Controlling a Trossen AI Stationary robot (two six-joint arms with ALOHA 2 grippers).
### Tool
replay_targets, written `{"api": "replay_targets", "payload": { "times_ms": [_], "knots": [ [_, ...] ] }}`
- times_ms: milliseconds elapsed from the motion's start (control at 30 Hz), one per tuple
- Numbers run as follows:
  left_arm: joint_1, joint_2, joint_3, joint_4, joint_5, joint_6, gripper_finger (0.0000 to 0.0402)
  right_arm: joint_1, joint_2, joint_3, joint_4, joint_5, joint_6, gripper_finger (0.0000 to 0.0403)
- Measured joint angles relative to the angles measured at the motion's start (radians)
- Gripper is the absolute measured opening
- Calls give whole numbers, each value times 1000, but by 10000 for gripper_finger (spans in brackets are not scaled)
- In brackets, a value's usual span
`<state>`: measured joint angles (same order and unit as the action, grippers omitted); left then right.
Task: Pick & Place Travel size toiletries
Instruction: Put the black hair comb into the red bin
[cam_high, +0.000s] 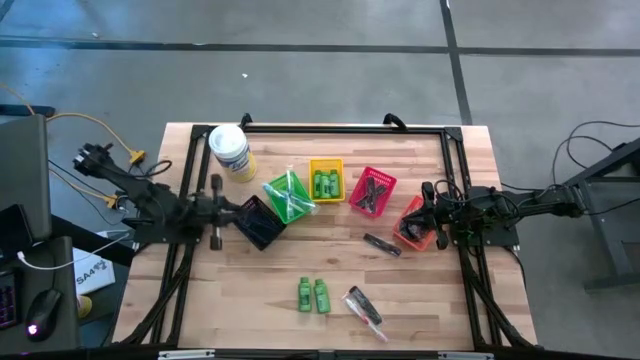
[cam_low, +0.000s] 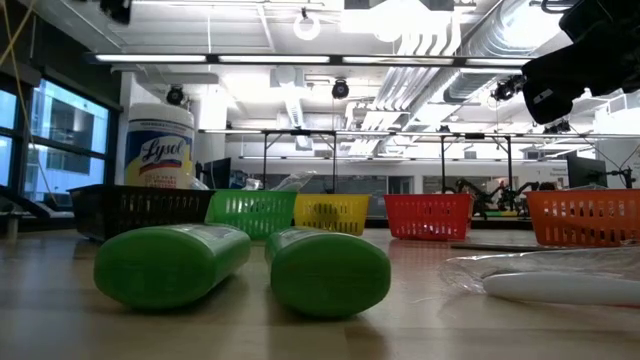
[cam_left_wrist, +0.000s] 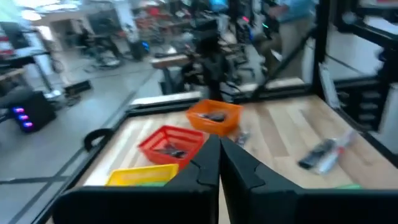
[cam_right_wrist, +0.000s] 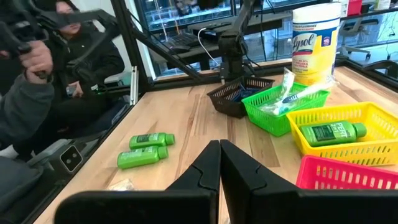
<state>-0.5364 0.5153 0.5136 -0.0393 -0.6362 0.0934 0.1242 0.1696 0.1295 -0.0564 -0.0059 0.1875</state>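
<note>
Left end effector pressed together, pinching nothing I can see, hanging right at the black basket. Right end effector also pressed together and empty, at the orange basket.

Two green bottles lie side by side on the surface, well apart from both end effectors, roughly between them and nearer the front edge. Clear packet just beside them. Dark item near the right end effector, by the orange basket. More green bottles in the yellow basket; clear tubes in the green basket; dark pieces in the red basket. Wipes tub beyond the left end effector.

A person's sleeve shows past the surface edge.
</note>
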Motion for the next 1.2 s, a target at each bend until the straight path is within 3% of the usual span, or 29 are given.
{"api": "replay_targets", "payload": {
  "times_ms": [133,333,467,667,1200],
  "knots": [
    [0,-193,-114,-13,-23,4,1,0,0,0,2,2,-3,2],
    [0,-368,-221,-17,58,34,0,0,5,0,28,43,-4,2],
    [0,-398,-266,-14,42,54,0,0,25,0,38,104,-4,2],
    [11,-400,-328,-23,29,95,0,0,53,0,55,95,-7,2],
    [92,-510,-391,-81,278,172,0,0,-62,0,59,105,-91,2]
  ]
}}
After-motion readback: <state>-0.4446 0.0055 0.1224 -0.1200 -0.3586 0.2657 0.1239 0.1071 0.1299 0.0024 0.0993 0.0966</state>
